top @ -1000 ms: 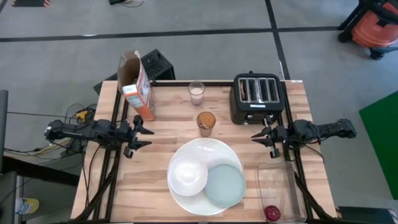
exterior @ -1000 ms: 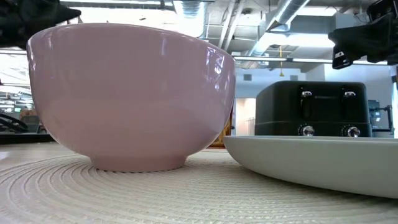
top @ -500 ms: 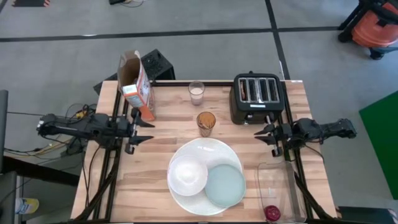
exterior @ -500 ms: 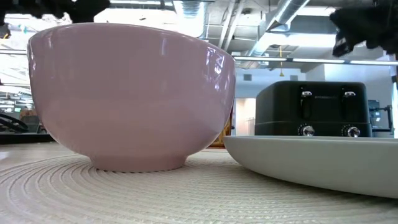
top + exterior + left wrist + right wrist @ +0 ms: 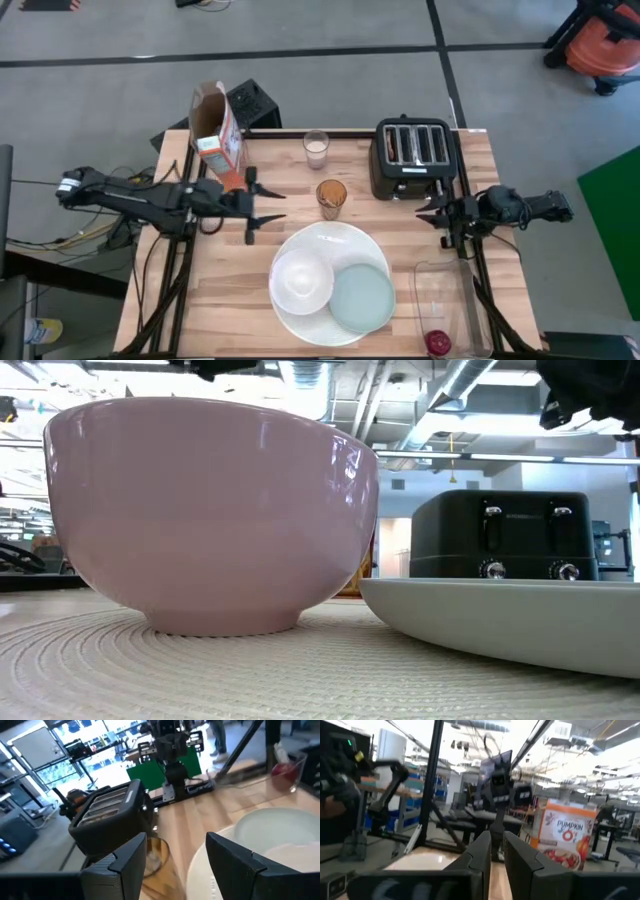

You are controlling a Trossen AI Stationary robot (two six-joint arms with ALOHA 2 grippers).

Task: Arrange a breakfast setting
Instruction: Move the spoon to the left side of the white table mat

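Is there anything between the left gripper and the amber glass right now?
Nothing visible. The left gripper, fingers open, sits over bare table just left of the amber glass. The cereal box stands behind the arm, off that line.

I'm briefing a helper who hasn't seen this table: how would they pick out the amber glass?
Start at the large white plate in the middle of the table's near half. Just beyond its far rim, left of the black toaster, stands the amber glass. A second glass, the milk glass, stands farther back; it is clear with white inside, while this one is brownish-orange.
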